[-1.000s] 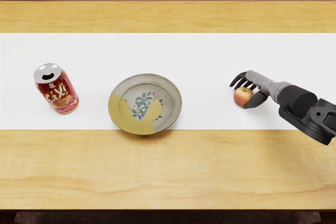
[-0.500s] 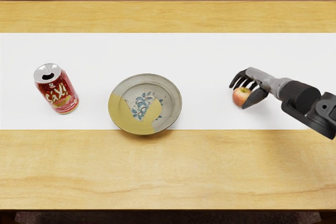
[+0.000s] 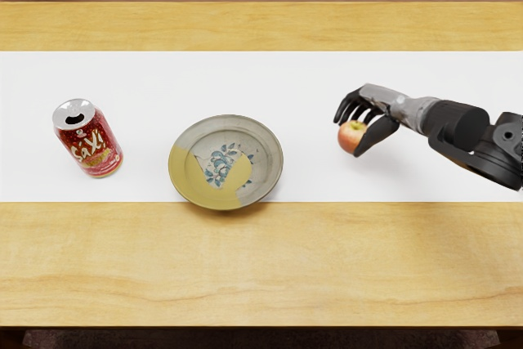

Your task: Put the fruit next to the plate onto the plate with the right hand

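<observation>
Apple [image 3: 352,136]: red and yellow, gripped in my right robot hand [image 3: 368,114], to the right of the plate and apart from it.

The tabletop [image 3: 261,259] is pale wood and fills the head view. A broad white cloth strip [image 3: 245,79] runs across it from edge to edge. Near the middle of the strip sits a round plate [image 3: 184,171], grey and mustard with a blue pattern, nothing on it. Well to its left stands a red drink can [image 3: 87,138], tilted in the view, top open. My dark right arm comes in from the right edge. Its fingers curl over the top of the apple and the thumb presses from below.

Since a second ago, my hand and the apple have travelled left together, toward the plate, and sit a little higher in the view. I judge that the grasp has held and the carry is under way. The apple has not yet reached the plate.

My right arm is cut off at the picture's edge. My fingers hide the far side of the apple, so I cannot see every contact. I cannot tell for sure how far the apple is off the cloth. My left arm is out of view.
</observation>
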`<control>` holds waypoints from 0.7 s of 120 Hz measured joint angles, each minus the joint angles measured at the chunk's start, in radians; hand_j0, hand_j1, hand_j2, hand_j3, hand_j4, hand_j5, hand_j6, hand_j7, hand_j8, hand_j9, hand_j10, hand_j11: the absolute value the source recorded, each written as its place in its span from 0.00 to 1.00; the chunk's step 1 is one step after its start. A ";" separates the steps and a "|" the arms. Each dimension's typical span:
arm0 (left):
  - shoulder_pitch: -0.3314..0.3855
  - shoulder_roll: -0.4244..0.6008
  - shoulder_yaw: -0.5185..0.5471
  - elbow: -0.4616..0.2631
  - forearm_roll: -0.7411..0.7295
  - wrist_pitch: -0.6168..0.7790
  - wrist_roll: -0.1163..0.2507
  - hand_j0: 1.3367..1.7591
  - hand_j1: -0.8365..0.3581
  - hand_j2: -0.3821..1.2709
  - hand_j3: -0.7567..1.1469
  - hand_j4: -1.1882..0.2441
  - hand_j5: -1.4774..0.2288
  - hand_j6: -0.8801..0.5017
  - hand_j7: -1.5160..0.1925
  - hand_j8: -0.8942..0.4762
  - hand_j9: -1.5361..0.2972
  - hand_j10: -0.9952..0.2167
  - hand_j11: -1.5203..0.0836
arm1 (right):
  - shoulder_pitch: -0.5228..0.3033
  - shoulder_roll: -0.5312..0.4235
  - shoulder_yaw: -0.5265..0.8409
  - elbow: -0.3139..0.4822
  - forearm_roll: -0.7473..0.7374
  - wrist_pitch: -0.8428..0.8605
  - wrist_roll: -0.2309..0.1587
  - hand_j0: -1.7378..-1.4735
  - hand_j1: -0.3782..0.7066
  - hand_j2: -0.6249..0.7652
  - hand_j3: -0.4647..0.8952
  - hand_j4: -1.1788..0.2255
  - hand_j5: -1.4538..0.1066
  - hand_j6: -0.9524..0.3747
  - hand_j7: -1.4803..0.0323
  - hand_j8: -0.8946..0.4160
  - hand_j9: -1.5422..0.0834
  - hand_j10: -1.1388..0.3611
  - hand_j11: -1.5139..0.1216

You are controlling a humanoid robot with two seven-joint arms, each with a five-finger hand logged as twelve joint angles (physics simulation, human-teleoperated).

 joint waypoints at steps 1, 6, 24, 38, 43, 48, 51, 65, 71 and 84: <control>0.000 0.000 0.000 0.000 0.000 0.000 0.000 0.76 0.75 0.26 0.40 0.66 0.68 0.46 0.70 0.48 0.67 0.62 0.75 | 0.001 0.002 0.000 0.000 0.001 0.001 0.000 0.30 0.59 0.70 0.34 0.39 0.37 0.33 0.42 0.34 0.42 0.38 0.40; 0.000 0.000 0.000 0.000 0.000 0.000 0.000 0.76 0.75 0.26 0.40 0.66 0.68 0.46 0.70 0.48 0.67 0.62 0.75 | 0.008 0.012 0.000 0.001 0.003 0.005 -0.001 0.30 0.59 0.70 0.34 0.39 0.37 0.33 0.42 0.34 0.42 0.38 0.40; 0.000 0.000 0.000 0.000 0.000 0.000 0.000 0.76 0.75 0.26 0.40 0.66 0.68 0.46 0.70 0.48 0.67 0.62 0.75 | 0.032 0.064 0.000 0.001 0.010 0.014 -0.003 0.30 0.60 0.73 0.34 0.39 0.36 0.33 0.42 0.35 0.41 0.39 0.39; 0.000 0.000 0.000 0.000 0.000 0.000 0.000 0.76 0.75 0.26 0.40 0.66 0.68 0.46 0.70 0.48 0.67 0.62 0.75 | 0.050 0.097 0.000 -0.003 0.027 0.016 -0.004 0.30 0.63 0.76 0.34 0.39 0.36 0.34 0.42 0.36 0.41 0.39 0.39; 0.000 0.000 0.000 0.000 0.000 0.000 0.000 0.76 0.75 0.26 0.40 0.66 0.68 0.46 0.70 0.48 0.67 0.62 0.75 | 0.055 0.110 0.000 -0.005 0.030 0.016 -0.004 0.30 0.62 0.75 0.34 0.39 0.36 0.34 0.41 0.36 0.41 0.40 0.39; 0.000 0.000 0.000 0.000 0.000 0.000 0.000 0.76 0.75 0.26 0.40 0.66 0.68 0.46 0.70 0.48 0.67 0.62 0.75 | 0.060 0.125 0.000 -0.011 0.033 0.016 -0.005 0.30 0.63 0.76 0.34 0.39 0.36 0.35 0.41 0.36 0.41 0.40 0.39; 0.000 0.000 0.000 0.000 0.000 0.000 0.000 0.76 0.75 0.26 0.40 0.66 0.68 0.46 0.70 0.48 0.67 0.62 0.75 | 0.064 0.135 0.000 -0.016 0.035 0.016 -0.005 0.30 0.63 0.76 0.34 0.39 0.35 0.35 0.41 0.36 0.41 0.40 0.39; 0.000 0.000 0.000 0.000 0.000 0.000 0.000 0.76 0.75 0.26 0.40 0.66 0.68 0.46 0.70 0.48 0.67 0.62 0.75 | 0.079 0.177 0.000 -0.037 0.039 0.016 -0.006 0.30 0.65 0.78 0.34 0.39 0.35 0.35 0.41 0.37 0.41 0.41 0.39; 0.000 0.000 0.000 0.000 0.000 0.000 0.000 0.76 0.75 0.26 0.40 0.66 0.68 0.46 0.70 0.48 0.67 0.62 0.75 | 0.083 0.197 0.000 -0.048 0.039 0.016 -0.006 0.30 0.66 0.80 0.34 0.39 0.35 0.35 0.41 0.37 0.41 0.41 0.39; 0.000 0.000 0.000 0.000 0.000 0.000 0.000 0.76 0.75 0.26 0.40 0.66 0.68 0.46 0.70 0.48 0.67 0.62 0.75 | 0.094 0.242 -0.001 -0.076 0.040 0.016 -0.006 0.30 0.67 0.81 0.34 0.39 0.35 0.36 0.41 0.38 0.41 0.42 0.39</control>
